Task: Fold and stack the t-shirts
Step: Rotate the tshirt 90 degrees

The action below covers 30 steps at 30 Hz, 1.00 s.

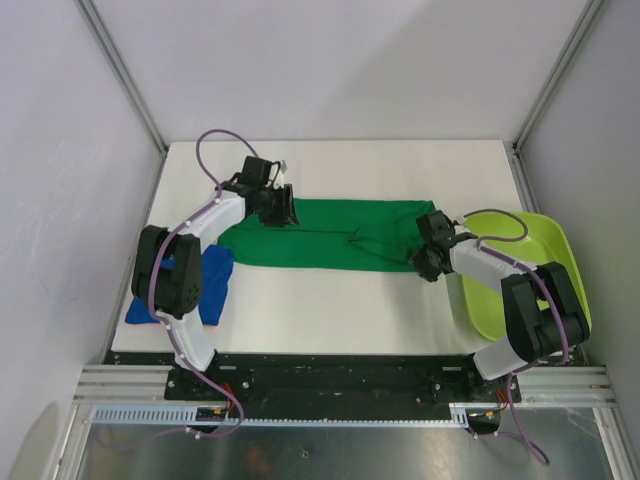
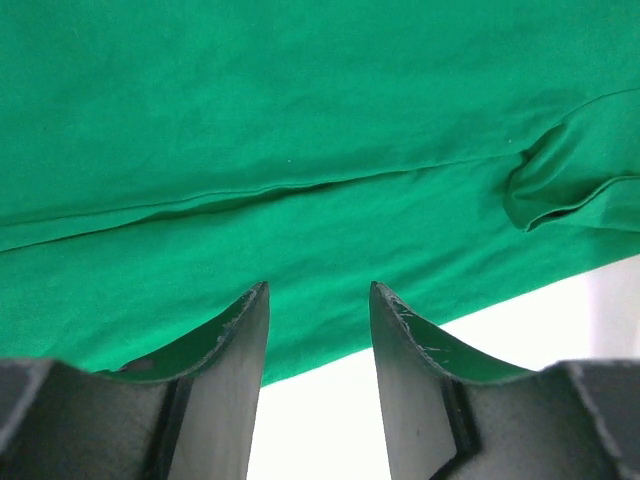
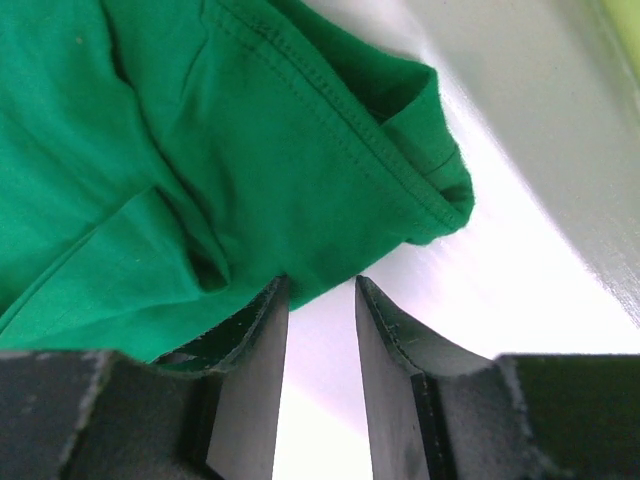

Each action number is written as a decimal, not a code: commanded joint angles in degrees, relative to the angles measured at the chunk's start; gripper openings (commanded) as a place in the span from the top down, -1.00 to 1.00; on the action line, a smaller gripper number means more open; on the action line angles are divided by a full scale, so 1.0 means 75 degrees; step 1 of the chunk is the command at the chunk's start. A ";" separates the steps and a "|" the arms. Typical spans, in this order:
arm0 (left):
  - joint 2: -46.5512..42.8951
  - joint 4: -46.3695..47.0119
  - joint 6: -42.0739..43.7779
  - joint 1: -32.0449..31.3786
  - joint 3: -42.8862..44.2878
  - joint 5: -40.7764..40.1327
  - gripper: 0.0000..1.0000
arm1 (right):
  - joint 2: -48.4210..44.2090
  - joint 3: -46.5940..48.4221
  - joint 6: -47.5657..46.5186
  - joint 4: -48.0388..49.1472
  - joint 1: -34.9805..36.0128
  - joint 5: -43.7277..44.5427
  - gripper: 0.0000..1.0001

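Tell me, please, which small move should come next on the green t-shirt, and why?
Probably lower the right claw onto the green t-shirt's edge just ahead of it and close. Both it and the left claw stand open, holding nothing, one at each end of the shirt, which lies as a long band, not yet folded short enough to stack with the blue t-shirt.

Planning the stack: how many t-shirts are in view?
2. Dark green cloth t-shirt spread across the table; royal blue cloth t-shirt at its near-left corner, partly under the left arm. Others may hide.
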 commanded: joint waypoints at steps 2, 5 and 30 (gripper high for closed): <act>-0.0012 0.0039 0.0034 0.0022 0.0406 0.0020 0.01 | 0.0217 -0.0068 0.0131 0.0344 -0.0147 0.0376 0.27; 0.0016 0.0047 0.0016 0.0033 0.0437 -0.0059 0.02 | 0.0393 -0.0057 0.0032 0.0570 -0.0258 0.0394 0.37; 0.1014 0.0044 -0.0110 0.0122 0.1329 -0.0443 0.02 | 0.4870 0.5551 -0.2203 0.0070 -0.1616 0.0576 0.51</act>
